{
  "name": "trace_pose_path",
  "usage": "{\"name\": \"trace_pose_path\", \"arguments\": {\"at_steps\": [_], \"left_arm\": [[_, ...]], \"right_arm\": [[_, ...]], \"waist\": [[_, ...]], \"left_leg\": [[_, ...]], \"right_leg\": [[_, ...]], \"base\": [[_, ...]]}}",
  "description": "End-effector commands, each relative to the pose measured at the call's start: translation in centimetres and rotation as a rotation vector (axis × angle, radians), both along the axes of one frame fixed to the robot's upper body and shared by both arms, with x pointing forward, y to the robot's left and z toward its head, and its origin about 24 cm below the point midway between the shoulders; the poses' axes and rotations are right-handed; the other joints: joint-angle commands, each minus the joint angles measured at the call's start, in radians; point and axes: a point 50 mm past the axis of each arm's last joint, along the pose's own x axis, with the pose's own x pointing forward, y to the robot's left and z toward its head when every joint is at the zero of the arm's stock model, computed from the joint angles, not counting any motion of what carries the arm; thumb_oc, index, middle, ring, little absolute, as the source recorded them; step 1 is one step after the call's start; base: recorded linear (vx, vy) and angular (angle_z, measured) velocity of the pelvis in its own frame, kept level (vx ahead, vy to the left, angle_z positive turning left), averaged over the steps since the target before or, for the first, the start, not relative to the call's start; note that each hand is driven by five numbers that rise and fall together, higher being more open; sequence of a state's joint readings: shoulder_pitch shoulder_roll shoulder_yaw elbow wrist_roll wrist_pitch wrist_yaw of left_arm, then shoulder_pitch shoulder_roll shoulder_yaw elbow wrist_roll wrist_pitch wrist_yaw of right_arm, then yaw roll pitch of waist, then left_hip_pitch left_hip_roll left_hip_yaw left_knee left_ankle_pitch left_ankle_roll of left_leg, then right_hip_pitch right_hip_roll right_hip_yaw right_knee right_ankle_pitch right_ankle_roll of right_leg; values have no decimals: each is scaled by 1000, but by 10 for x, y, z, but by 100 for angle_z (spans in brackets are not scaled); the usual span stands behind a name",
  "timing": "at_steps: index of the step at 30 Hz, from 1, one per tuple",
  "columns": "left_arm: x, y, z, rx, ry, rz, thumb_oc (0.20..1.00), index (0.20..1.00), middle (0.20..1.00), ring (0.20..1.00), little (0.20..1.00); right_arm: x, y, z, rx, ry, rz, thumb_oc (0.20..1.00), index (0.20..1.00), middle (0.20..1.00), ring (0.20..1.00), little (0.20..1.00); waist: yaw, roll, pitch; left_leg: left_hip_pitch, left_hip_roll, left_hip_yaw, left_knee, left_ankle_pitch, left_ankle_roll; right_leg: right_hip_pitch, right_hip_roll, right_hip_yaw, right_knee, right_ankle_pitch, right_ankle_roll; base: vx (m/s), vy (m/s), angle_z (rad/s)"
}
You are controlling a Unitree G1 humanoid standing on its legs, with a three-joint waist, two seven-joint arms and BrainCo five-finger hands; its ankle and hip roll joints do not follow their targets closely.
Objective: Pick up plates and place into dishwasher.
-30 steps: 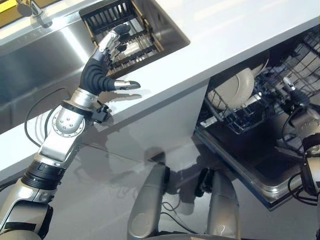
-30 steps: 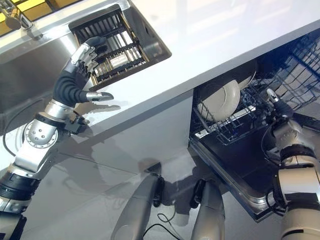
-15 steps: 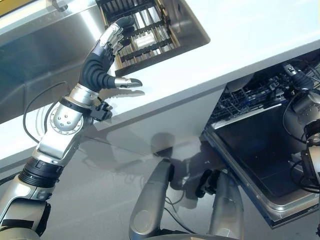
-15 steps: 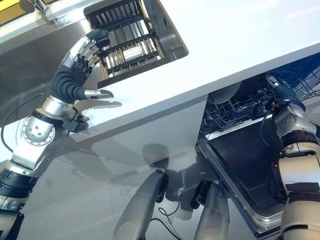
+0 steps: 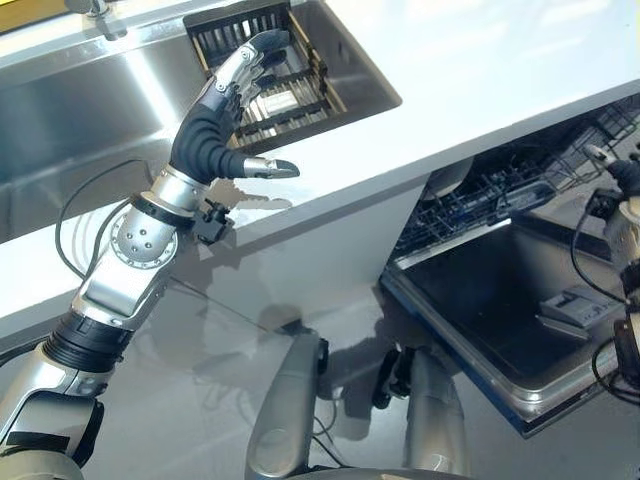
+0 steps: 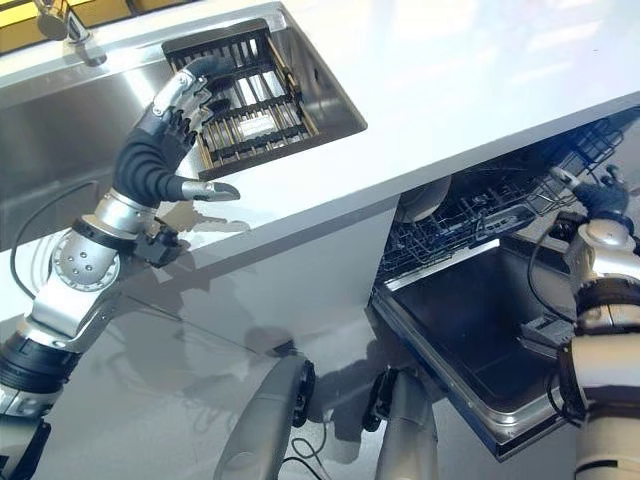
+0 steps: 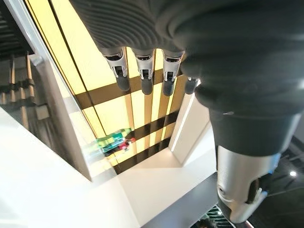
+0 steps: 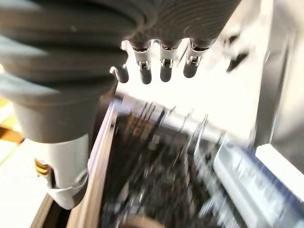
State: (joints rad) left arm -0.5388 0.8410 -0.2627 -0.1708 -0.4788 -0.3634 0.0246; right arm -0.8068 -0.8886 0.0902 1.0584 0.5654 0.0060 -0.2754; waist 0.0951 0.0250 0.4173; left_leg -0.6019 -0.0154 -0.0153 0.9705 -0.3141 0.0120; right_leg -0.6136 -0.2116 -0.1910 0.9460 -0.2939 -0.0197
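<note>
Plates are showing as one pale plate [image 6: 423, 199] at right centre, tucked under the counter [image 6: 480, 80] in the dishwasher rack [image 6: 470, 215], mostly hidden, so we cannot tell its long axis. We are seeing the left hand [image 5: 228, 105] relaxed, holding nothing, over the sink rack [image 5: 265, 75] at upper left. The right hand [image 6: 598, 200] is hanging released at the right edge.

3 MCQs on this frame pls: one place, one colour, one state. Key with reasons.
1. Where is the dark rack?
A. in the sink
B. on the floor
C. on the dishwasher door

2. What colour is the countertop?
A. black
B. white
C. red

3. How is the dishwasher door?
A. shut
B. taken off
C. open, folded down

Key:
1 A: the dark rack sits in the sink, under the raised left robot hand.
2 B: the countertop is white.
3 C: the dishwasher door lies open below the lower basket, by the right robot hand.
</note>
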Motion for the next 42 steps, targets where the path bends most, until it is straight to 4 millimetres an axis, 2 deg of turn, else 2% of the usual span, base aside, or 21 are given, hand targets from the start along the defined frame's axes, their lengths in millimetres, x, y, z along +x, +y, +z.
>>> {"name": "trace_pose_path", "arguments": {"at_steps": [1,5,8,11,16,19,21,23,26,29,32,35,37,40,41,42], "left_arm": [[-4,6,-28,-82,21,34,1000,1000,1000,1000,1000],[-7,5,-33,-90,15,28,1000,1000,1000,1000,1000],[-5,1,-38,-80,30,24,1000,1000,1000,1000,1000],[-1,-7,-48,-48,78,6,1000,1000,1000,1000,1000],[6,-12,-52,-26,120,-6,1000,1000,1000,1000,1000],[7,-15,-51,-19,136,-13,1000,1000,1000,1000,1000],[7,-16,-52,-14,143,-19,1000,1000,1000,1000,1000],[6,-19,-51,-14,143,-31,1000,1000,1000,1000,1000],[5,-22,-49,-9,139,-52,1000,1000,1000,1000,1000],[3,-26,-47,-2,132,-67,1000,1000,1000,1000,1000],[3,-26,-46,1,123,-76,1000,1000,1000,1000,1000],[2,-23,-45,6,109,-85,1000,1000,1000,1000,1000],[2,-20,-45,8,105,-86,1000,1000,1000,1000,1000],[2,-14,-45,15,109,-86,1000,1000,1000,1000,1000],[2,-12,-46,22,111,-87,1000,1000,1000,1000,1000],[3,-11,-46,35,117,-90,1000,1000,1000,1000,1000]], "right_arm": [[-17,-12,5,-142,-29,-41,1000,1000,1000,1000,1000],[-33,-11,-21,-170,3,-49,1000,1000,1000,1000,1000],[-50,-14,-48,-132,16,-79,1000,1000,1000,1000,1000],[-70,-18,-86,78,-6,-142,1000,1000,1000,1000,1000],[-100,-18,-145,330,63,-245,1000,1000,1000,1000,1000],[-113,-6,-178,513,77,-277,1000,1000,1000,1000,1000],[-117,2,-192,592,89,-280,1000,1000,1000,1000,1000],[-119,14,-207,678,91,-262,1000,1000,1000,1000,1000],[-109,35,-219,801,72,-184,1000,1000,1000,1000,1000],[-91,56,-221,917,23,-43,1000,1000,1000,1000,1000],[-57,82,-206,994,-83,181,1000,1000,1000,1000,1000],[-24,108,-179,969,-224,444,1000,1000,1000,1000,1000],[-10,120,-162,945,-291,574,1000,1000,1000,1000,1000],[12,141,-120,863,-425,838,1000,1000,1000,1000,1000],[16,144,-111,843,-442,867,1000,1000,1000,1000,1000],[22,147,-94,801,-467,926,1000,1000,1000,1000,1000]], "waist": [[-50,-4,34],[-77,-25,23],[-97,-39,17],[-112,-43,9],[-125,-27,3],[-120,-14,5],[-114,-7,7],[-105,6,9],[-90,24,16],[-75,41,28],[-64,50,41],[-53,56,52],[-52,55,52],[-47,50,51],[-46,48,52],[-44,45,50]], "left_leg": [[76,5,111,-16,-89,88],[124,16,123,-27,-107,88],[165,19,125,-40,-119,84],[215,20,126,-79,-117,84],[263,17,136,-136,-91,84],[277,9,139,-157,-82,88],[275,4,136,-160,-76,87],[268,-2,131,-160,-72,88],[253,-11,124,-154,-65,89],[239,-22,118,-140,-71,90],[224,-29,110,-138,-63,87],[213,-33,104,-141,-53,84],[211,-33,102,-145,-47,82],[212,-29,97,-151,-40,77],[210,-29,96,-148,-39,76],[208,-27,94,-147,-38,75]], "right_leg": [[93,52,43,-20,-7,-43],[142,64,57,-47,-11,-44],[183,68,61,-69,-13,-41],[228,77,68,-107,0,-31],[277,86,75,-170,35,-18],[292,88,74,-189,42,-17],[293,88,71,-190,43,-18],[289,86,66,-186,41,-23],[276,83,59,-167,35,-28],[258,78,54,-136,19,-31],[240,73,50,-115,14,-35],[225,66,43,-101,11,-38],[221,62,39,-100,13,-37],[219,54,34,-97,14,-34],[218,52,32,-95,14,-33],[216,49,30,-93,16,-31]], "base": [[-5,71,-12],[0,63,-9],[44,62,-7],[51,53,-4],[24,15,4],[27,-16,-11],[12,-32,-25],[5,-42,-7],[-12,-35,-1],[-30,-35,4],[-47,-31,5],[-38,-35,-15],[-13,-29,-29],[10,-33,-34],[13,-48,-30],[7,-53,-24]]}}
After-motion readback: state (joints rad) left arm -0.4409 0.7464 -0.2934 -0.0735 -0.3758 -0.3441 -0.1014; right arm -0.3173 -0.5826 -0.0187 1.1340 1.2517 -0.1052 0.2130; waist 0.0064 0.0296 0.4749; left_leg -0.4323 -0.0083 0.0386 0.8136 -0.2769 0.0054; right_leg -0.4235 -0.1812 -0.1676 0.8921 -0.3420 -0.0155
